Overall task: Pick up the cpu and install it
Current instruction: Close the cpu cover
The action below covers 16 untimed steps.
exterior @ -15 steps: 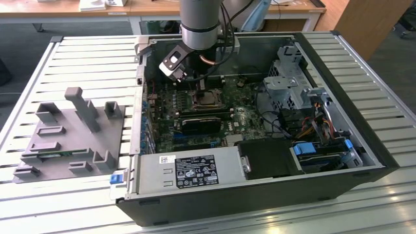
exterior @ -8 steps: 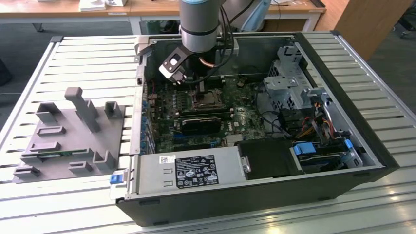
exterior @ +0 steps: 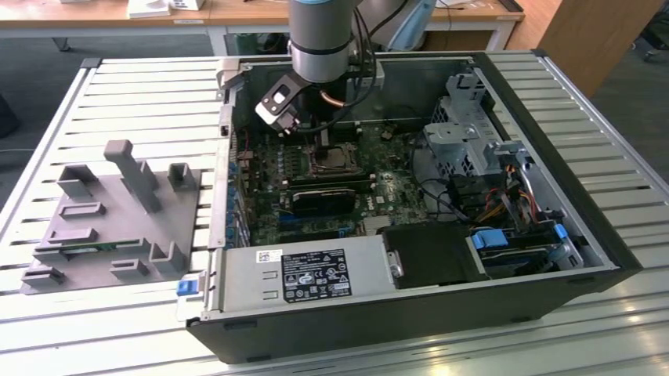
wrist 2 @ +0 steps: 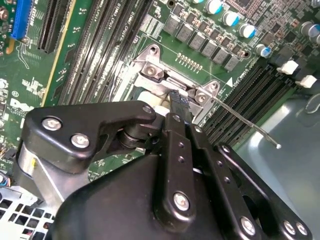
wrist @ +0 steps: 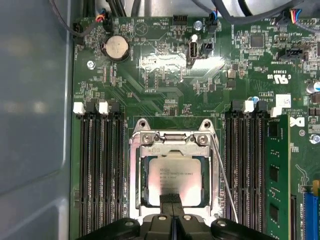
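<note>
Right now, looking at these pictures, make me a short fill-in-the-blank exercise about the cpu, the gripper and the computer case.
1. The cpu sits inside the metal ____ on the motherboard.
2. In the first wrist view, the gripper hovers right over the ____.
3. In the exterior view, the grey fixture blocks lie to the ____ of the open computer case.
4. Long black memory slots run along ____ sides of the socket.

Missing words: socket; cpu; left; both

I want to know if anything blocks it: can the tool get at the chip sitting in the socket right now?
Probably yes. The tool sits right over the chip, which lies in the socket frame with its top uncovered. The thin lever stands off to one side.
</note>
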{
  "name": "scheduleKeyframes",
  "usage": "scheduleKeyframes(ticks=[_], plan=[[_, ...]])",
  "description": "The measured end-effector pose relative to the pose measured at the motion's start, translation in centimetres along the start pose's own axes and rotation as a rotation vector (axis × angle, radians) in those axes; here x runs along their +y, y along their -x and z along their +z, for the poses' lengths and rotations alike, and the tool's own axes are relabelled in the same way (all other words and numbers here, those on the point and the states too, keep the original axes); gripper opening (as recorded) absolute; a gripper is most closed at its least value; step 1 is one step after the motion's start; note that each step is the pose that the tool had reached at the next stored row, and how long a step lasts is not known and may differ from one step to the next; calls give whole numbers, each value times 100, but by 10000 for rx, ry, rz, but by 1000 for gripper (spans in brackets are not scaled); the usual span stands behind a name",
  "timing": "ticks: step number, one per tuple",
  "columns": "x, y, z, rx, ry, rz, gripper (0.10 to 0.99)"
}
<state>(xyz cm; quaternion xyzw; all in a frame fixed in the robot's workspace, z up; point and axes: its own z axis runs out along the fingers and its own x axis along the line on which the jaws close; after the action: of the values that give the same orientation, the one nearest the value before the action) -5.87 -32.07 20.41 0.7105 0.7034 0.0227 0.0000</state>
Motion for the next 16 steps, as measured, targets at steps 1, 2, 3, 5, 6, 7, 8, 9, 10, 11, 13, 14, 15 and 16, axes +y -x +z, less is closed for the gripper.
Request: scheduleKeyframes(ticks=[1,2,3,5,6,7,8,9,10,11,13,14,15,16], plan=[[-4,0,1,2,2,1,106],[-9,0,2,3,2,0,106],[-15,0,8,0,0,0,106],[-17,1,25,-5,0,-1,106],[-17,1,30,-6,0,-2,106],[-18,2,31,-9,-2,-1,106],[-18,2,31,-9,-2,0,106],[-18,2,28,-12,-4,0,106],[-18,1,15,-9,-2,0,106],[-17,0,-10,-9,-2,0,106],[-13,-1,-46,-8,-2,-1,106],[0,-2,-46,-6,-15,1,106],[26,-2,-45,-5,-46,4,106],[58,-1,-45,-8,-72,3,106]])
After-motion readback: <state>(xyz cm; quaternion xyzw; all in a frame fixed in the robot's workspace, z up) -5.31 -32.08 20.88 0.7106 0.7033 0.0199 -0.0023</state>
